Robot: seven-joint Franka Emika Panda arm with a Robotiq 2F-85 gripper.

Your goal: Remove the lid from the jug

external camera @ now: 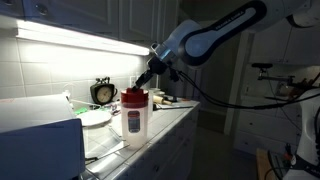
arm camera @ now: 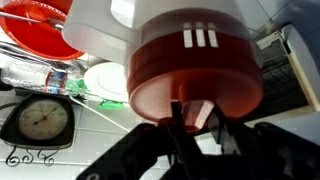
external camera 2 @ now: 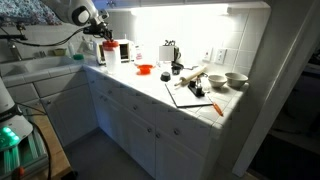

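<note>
The jug (external camera: 135, 122) stands upright on the counter, whitish with a dark-and-red label. The red lid (external camera: 134, 97) sits on its top. My gripper (external camera: 144, 81) comes down at an angle onto the middle of the lid's top. In the wrist view the lid (arm camera: 195, 65) fills the middle, with the jug's whitish body (arm camera: 100, 30) behind it. The two fingers (arm camera: 195, 113) are closed on a small reddish tab near the middle of the lid's top. In an exterior view the jug (external camera 2: 110, 50) is small at the counter's far end, with the gripper (external camera 2: 110, 38) beside it.
A round black clock (external camera: 103, 92) and a white plate (external camera: 95, 117) sit behind the jug by the wall. A red bowl (external camera 2: 146, 69), a light board (external camera 2: 190, 95) and white bowls (external camera 2: 237, 79) lie along the counter. A sink (external camera 2: 40, 65) is near the jug.
</note>
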